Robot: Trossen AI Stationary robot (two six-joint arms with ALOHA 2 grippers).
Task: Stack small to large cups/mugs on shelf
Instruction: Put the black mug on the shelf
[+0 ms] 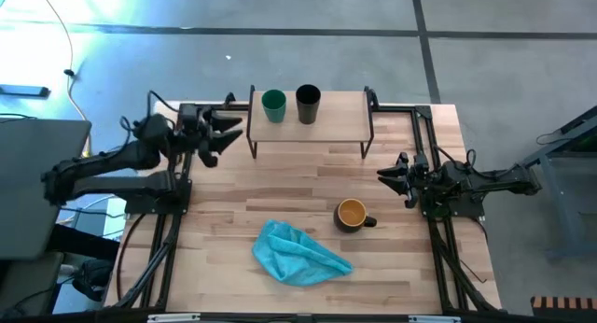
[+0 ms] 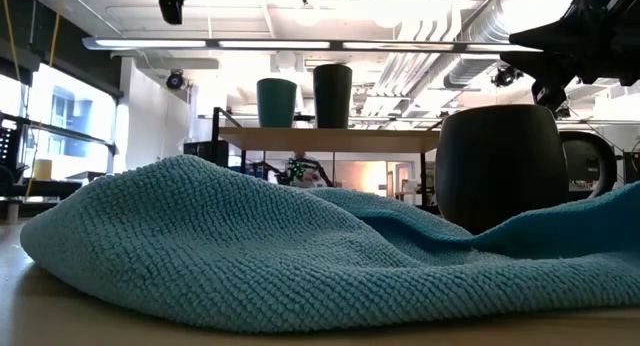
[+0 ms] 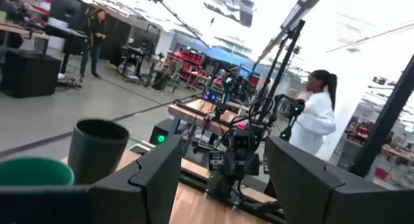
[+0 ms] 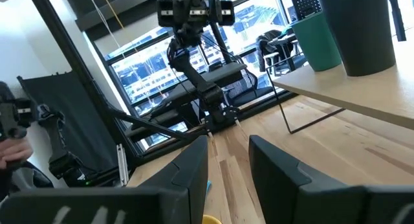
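The small green cup (image 1: pixel 273 105) and the taller black cup (image 1: pixel 308 104) stand upright side by side on the light-wood shelf (image 1: pixel 340 118) at the table's far side. The dark mug with the orange inside (image 1: pixel 352 215) stands on the tabletop, right of centre. My left gripper (image 1: pixel 227 134) is open and empty, raised just left of the shelf. My right gripper (image 1: pixel 390 176) is open and empty at the table's right side, beyond the mug. The cups also show in the left wrist view (image 3: pixel 97 149) and the right wrist view (image 4: pixel 359 30).
A crumpled blue cloth (image 1: pixel 297 253) lies on the table near the front, left of the mug. People stand in the room beyond the table (image 3: pixel 317 114). Black frame rails run along the table's left and right edges.
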